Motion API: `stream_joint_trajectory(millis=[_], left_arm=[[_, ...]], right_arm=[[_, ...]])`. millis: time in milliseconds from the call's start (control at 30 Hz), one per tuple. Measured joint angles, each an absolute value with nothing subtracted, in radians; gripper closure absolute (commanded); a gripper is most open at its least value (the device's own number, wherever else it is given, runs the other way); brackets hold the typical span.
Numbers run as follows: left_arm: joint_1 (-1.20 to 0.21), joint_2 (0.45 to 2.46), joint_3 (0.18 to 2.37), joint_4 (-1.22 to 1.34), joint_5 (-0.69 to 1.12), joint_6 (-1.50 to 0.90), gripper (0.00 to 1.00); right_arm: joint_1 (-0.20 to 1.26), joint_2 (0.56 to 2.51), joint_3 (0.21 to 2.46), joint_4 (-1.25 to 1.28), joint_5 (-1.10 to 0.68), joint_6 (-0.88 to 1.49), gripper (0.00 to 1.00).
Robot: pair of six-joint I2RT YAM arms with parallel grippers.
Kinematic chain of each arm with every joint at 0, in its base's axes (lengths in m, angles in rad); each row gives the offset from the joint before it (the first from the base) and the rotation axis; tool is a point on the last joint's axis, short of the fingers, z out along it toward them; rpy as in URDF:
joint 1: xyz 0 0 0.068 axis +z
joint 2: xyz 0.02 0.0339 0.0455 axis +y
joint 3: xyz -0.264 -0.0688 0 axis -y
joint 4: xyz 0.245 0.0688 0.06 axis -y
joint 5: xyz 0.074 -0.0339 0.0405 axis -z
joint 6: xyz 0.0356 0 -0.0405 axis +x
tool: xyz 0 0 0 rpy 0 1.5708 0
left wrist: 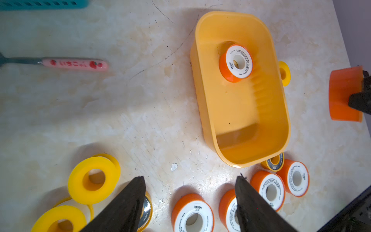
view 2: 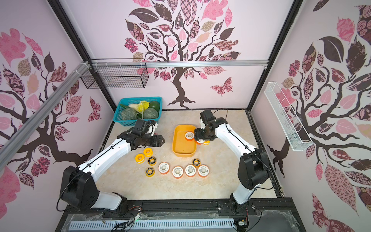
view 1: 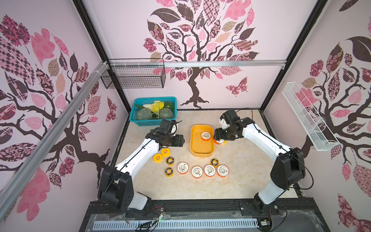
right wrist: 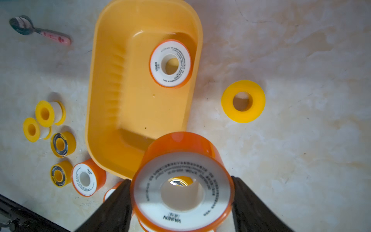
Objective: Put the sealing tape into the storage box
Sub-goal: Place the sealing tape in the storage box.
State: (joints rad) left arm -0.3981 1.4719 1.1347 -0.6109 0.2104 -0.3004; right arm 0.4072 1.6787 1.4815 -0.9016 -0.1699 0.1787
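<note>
The yellow-orange storage box lies mid-table with one orange-rimmed sealing tape spool inside, at its far end. My right gripper is shut on another orange-rimmed spool, held above the table at the box's right side. A plain yellow spool lies beside it. My left gripper is open with nothing between its fingers, hovering left of the box. Several orange-rimmed spools, two plain yellow ones and three black-faced ones lie nearer the front.
A teal basket of vegetables stands at the back left. A pink-handled spoon lies on the table left of the box. A black wire basket hangs on the back wall and a white one on the right wall.
</note>
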Motion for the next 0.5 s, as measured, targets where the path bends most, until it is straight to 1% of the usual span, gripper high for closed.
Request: stream_joint_trajectory(millis=[267,300,367,433,500], left_arm=[[-0.398,1.584,1.139,-0.537,0.308,-0.406,0.43],[-0.398,1.597,1.14,-0.521,0.316,-0.416,0.46],[-0.398,1.626,1.143,-0.496,0.327,-0.431,0.49],[-0.398,1.658,1.144,-0.467,0.34,-0.443,0.56],[-0.398,1.689,1.145,-0.442,0.353,-0.45,0.58]], right_arm=[[0.412,1.792,1.583,-0.904,-0.242,0.16,0.26],[0.413,1.809,1.593,-0.906,-0.249,0.157,0.26],[0.417,1.839,1.612,-0.908,-0.261,0.154,0.26],[0.424,1.868,1.633,-0.913,-0.268,0.149,0.26],[0.432,1.887,1.647,-0.914,-0.27,0.146,0.26]])
